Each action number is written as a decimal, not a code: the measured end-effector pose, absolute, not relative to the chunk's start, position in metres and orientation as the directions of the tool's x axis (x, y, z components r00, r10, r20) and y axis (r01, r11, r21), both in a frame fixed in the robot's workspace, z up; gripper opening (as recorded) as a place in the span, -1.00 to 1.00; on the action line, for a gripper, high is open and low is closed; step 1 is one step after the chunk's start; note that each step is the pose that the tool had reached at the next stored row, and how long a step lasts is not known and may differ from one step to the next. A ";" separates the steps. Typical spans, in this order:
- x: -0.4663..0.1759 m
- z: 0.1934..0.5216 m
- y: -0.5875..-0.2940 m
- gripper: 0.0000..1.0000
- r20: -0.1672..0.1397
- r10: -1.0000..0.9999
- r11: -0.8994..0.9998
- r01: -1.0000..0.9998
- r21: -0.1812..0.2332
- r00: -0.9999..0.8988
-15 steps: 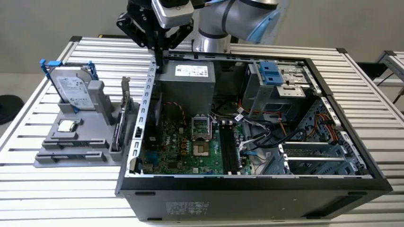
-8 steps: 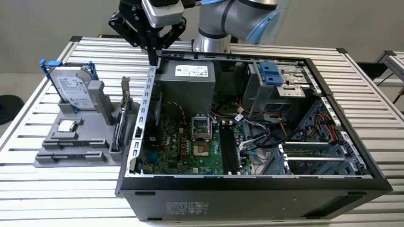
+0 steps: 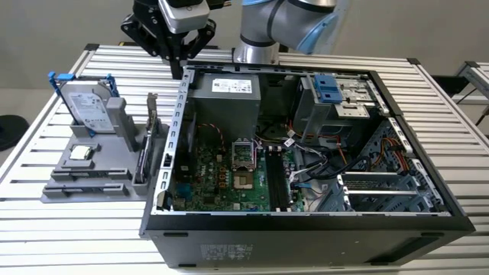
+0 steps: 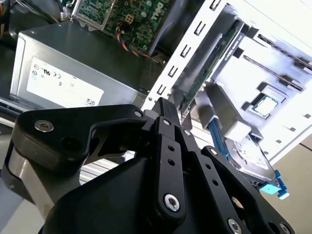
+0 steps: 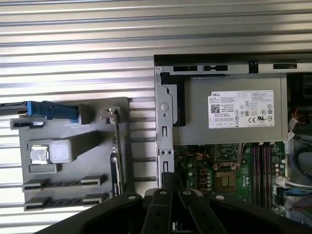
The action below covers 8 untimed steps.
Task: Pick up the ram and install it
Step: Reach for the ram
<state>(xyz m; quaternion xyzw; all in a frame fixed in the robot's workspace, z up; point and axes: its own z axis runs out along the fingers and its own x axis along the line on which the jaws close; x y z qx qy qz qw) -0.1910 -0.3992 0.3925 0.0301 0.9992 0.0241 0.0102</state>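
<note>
- The ram (image 5: 66, 201) seems to be the dark strip lying on edge in a long slot of the grey holder (image 5: 73, 146). I cannot tell this for sure.
- The holder sits on the slatted worktop (image 3: 61, 229), just beside the open case (image 3: 306, 229), on the exterior view's left.
- The same holder carries a hard drive (image 3: 88, 109) in a blue bracket, a processor (image 3: 80, 152) lying flat, and an upright card (image 3: 143, 157) with a metal bracket, next to the case wall.
- The claw (image 3: 174, 56) hangs above the far corner of the case, well apart from the ram and touching nothing.
- Its fingers (image 4: 164, 109) are drawn together to a point, with nothing between them.
- In the first wrist view the claw (image 5: 168, 176) is over the case's edge, between the holder and the power supply (image 5: 234, 114).
</note>
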 end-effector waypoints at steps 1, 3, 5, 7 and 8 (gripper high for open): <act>-0.192 0.392 -0.399 -1.00 -0.019 0.060 0.997 0.060 0.049 -0.998; -0.196 0.392 -0.399 -1.00 -0.019 0.060 0.997 0.059 0.049 -0.998; -0.198 0.392 -0.399 -1.00 -0.019 0.060 0.997 0.059 0.049 -0.998; -0.201 0.392 -0.399 -1.00 -0.019 0.060 0.997 0.059 0.049 -0.998; -0.203 0.392 -0.399 -1.00 -0.019 0.060 0.997 0.059 0.049 -0.998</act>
